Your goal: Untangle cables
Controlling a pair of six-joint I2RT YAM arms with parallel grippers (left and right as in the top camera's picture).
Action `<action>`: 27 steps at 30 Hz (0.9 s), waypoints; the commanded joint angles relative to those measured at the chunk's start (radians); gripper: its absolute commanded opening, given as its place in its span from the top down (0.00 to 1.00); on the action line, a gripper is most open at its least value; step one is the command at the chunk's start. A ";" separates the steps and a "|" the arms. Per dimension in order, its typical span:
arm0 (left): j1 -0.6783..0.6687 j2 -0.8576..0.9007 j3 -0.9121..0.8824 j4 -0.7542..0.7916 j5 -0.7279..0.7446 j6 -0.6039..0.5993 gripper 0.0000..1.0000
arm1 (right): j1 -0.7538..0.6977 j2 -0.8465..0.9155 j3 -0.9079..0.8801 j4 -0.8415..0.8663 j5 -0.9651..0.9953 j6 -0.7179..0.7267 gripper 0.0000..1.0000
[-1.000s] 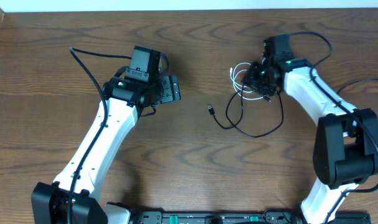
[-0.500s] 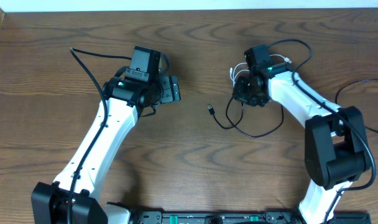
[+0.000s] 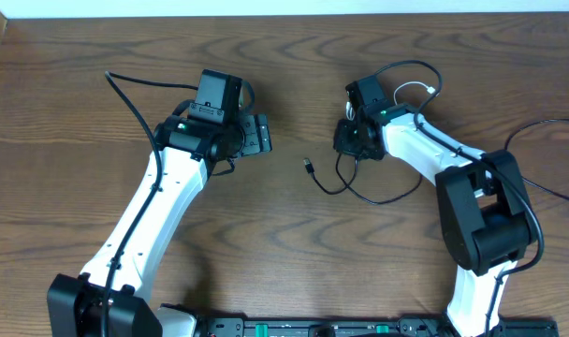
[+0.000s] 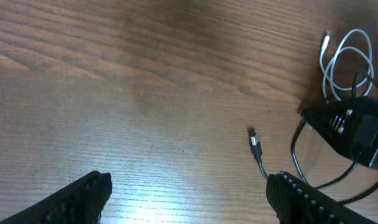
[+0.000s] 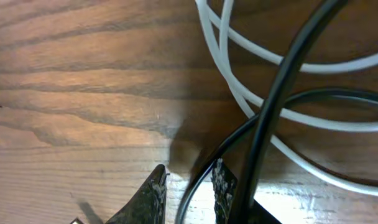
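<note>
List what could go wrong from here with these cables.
1. The right tool straddles a strand of the black cable right where the white cable crosses it. A pull could drag both and tighten the tangle.
2. The left tool is open and apart from the cables, so nothing pins the white cable and the whole bundle may simply slide.
3. The black cable's free plug could catch in a loop.

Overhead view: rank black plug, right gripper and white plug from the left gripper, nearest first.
1. black plug, on the table between the grippers, closest to the left gripper.
2. right gripper, farther across, at the cable tangle.
3. white plug, farthest, beyond the right gripper.
</note>
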 commanded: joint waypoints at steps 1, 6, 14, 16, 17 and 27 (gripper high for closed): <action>0.001 0.000 0.008 -0.003 -0.016 0.013 0.15 | 0.006 0.063 -0.017 0.006 0.046 -0.013 0.81; 0.001 0.000 0.008 -0.003 -0.016 0.013 0.15 | 0.018 0.063 -0.018 -0.022 0.046 -0.013 0.99; 0.001 0.000 0.008 -0.003 -0.016 0.013 0.15 | 0.052 0.063 -0.022 -0.023 0.046 -0.012 0.99; 0.001 0.000 0.008 -0.003 -0.016 0.013 0.15 | 0.058 0.063 -0.022 -0.032 0.046 -0.012 0.99; 0.001 0.000 0.008 -0.003 -0.016 0.013 0.15 | 0.060 0.063 -0.022 -0.038 0.046 -0.013 0.99; 0.001 0.000 0.008 -0.003 -0.016 0.013 0.15 | 0.056 0.021 -0.008 -0.079 -0.050 -0.079 0.99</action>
